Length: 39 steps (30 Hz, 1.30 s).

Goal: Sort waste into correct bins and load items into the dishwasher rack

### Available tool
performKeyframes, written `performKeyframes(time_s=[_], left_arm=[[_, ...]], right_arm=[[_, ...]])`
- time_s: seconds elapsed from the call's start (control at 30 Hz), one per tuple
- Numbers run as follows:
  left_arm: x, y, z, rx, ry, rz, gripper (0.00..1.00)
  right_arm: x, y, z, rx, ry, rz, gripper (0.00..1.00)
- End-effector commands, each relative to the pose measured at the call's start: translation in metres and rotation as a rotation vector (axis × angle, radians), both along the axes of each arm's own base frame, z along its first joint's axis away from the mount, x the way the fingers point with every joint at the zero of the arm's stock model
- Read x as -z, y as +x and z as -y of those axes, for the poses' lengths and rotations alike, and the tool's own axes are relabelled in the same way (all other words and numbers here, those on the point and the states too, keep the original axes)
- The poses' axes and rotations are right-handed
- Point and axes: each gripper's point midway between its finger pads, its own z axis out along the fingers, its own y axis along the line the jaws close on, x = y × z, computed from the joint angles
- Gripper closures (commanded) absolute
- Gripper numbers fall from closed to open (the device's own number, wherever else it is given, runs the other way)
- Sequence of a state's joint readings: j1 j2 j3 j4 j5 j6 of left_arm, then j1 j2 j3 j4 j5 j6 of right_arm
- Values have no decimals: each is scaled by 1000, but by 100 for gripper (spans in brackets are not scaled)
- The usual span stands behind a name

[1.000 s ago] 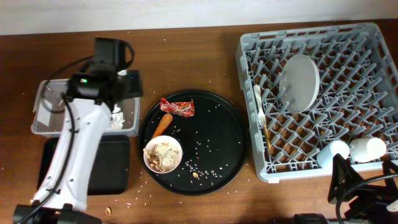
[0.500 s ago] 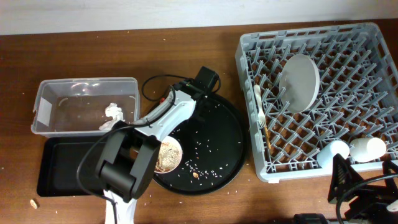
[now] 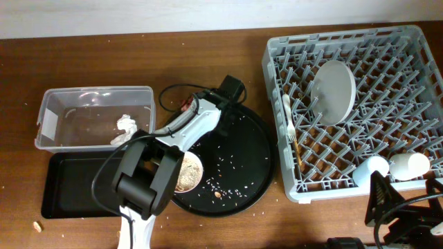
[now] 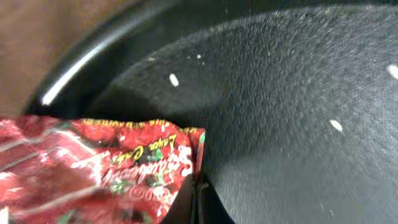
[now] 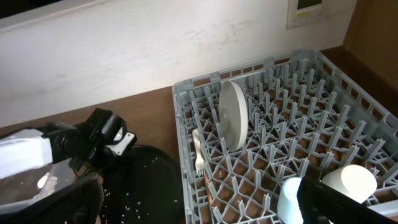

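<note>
The red wrapper (image 4: 93, 168) lies on the black tray (image 4: 298, 124), its length running sideways in the lower left of the wrist view, just left of the left claw (image 4: 198, 202), which is shut.

Noted red wrapper (image 4: 93, 168) lying crinkled on round black tray (image 4: 280, 124); pale plate (image 3: 332, 92) standing on edge among dishwasher rack (image 3: 271, 69) pegs; cup (image 3: 369, 168) beside second cup (image 3: 408, 164) in its near corner.

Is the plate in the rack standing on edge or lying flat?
On edge. The right wrist view shows the plate standing on its rim in the dishwasher rack, leaning only slightly rather than lying on the lattice floor.
</note>
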State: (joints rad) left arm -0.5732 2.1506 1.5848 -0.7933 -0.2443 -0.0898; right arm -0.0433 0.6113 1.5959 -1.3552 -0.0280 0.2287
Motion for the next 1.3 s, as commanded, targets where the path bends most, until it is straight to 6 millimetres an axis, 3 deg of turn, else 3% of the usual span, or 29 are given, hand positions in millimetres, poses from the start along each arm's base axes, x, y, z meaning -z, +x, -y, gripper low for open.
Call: performKeyframes(time_s=[0.0,0.07,0.13,0.2,0.27,0.4,0.57,0.6,0.63,0.67,0.7,0.77,0.83,0.93,1.0,1.17,1.27], left_arm=[[-94,17,7,-8,-78,150,99],[-139,11,-2,-16,-88,208,99],[-165,5,-16,-35,-57,254,100],[-193,-6,-47,-79,13,294,99],[-206,-15,-73,-129,26,284,99],[-207,-24,-135,-311,54,226,99],[-163,-26,-186,-459,59,121,100],[-157,-24,-186,-465,44,110,98],[-155,-23,-186,-467,35,108,86],[-155,-22,-184,-465,27,111,58],[-158,-22,-178,-454,2,110,48],[-159,-26,-134,-357,-139,66,48],[-155,-28,-118,-301,-135,58,46],[-134,-34,-85,-214,-119,24,46],[-106,-40,-65,-140,-90,-15,47],[-36,-47,-60,-99,49,-95,53],[-9,-42,-77,-124,150,-115,58]], right_arm=[[-1,1,0,-1,-3,3,1],[-1,1,0,0,-3,3,1],[-1,1,0,0,-3,3,1],[-1,1,0,0,-3,3,1],[-1,1,0,-1,-3,3,1],[-1,1,0,-1,-3,3,1],[-1,1,0,-1,-3,3,1],[-1,1,0,0,-3,3,1],[-1,1,0,-1,-3,3,1],[-1,1,0,0,-3,3,1],[-1,1,0,0,-3,3,1],[-1,1,0,0,-3,3,1],[-1,1,0,0,-3,3,1],[-1,1,0,0,-3,3,1],[-1,1,0,0,-3,3,1],[-1,1,0,0,-3,3,1],[-1,1,0,0,-3,3,1]])
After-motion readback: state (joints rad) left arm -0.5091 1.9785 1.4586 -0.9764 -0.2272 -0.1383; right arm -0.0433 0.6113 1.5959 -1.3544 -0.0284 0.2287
